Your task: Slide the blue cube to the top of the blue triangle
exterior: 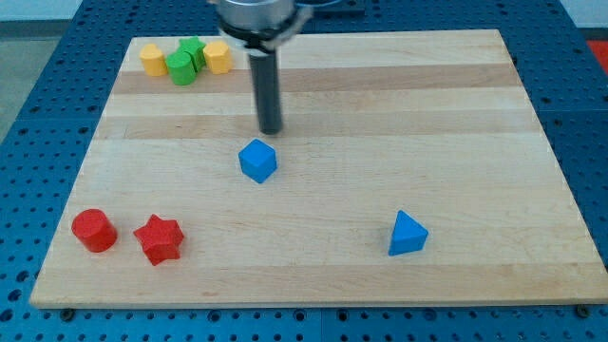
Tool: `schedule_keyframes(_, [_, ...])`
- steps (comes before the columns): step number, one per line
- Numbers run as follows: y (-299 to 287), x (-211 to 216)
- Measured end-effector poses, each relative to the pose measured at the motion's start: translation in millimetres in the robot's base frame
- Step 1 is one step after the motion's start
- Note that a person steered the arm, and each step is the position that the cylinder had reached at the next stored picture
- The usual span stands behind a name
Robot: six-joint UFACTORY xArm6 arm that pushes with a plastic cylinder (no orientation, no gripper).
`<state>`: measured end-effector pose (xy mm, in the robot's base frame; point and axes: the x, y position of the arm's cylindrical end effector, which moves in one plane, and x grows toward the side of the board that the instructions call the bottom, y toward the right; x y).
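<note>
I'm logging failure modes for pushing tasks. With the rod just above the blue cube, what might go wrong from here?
1. My tip sits just toward the view's top of the blue cube, while the blue triangle lies to the lower right; pushing from here would likely send the cube down the view, missing its target.
2. The cube sits corner-on, so an off-centre push may spin it away.

the blue cube (257,160) sits just left of the frame's centre, turned with a corner toward the bottom. the blue triangle (407,234) lies well apart, lower right of centre, its apex pointing up.
</note>
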<state>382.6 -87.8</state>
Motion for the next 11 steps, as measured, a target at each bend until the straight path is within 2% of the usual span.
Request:
schedule_keyframes(1, [-64, 27])
schedule_keyframes(2, [-55, 63])
schedule_keyframes(4, [118, 65])
schedule_keyframes(5, [139, 71])
schedule_keyframes(7, [65, 71])
schedule_keyframes(8, [72, 98])
schedule_keyframes(10, [143, 105])
schedule_keyframes(11, [144, 99])
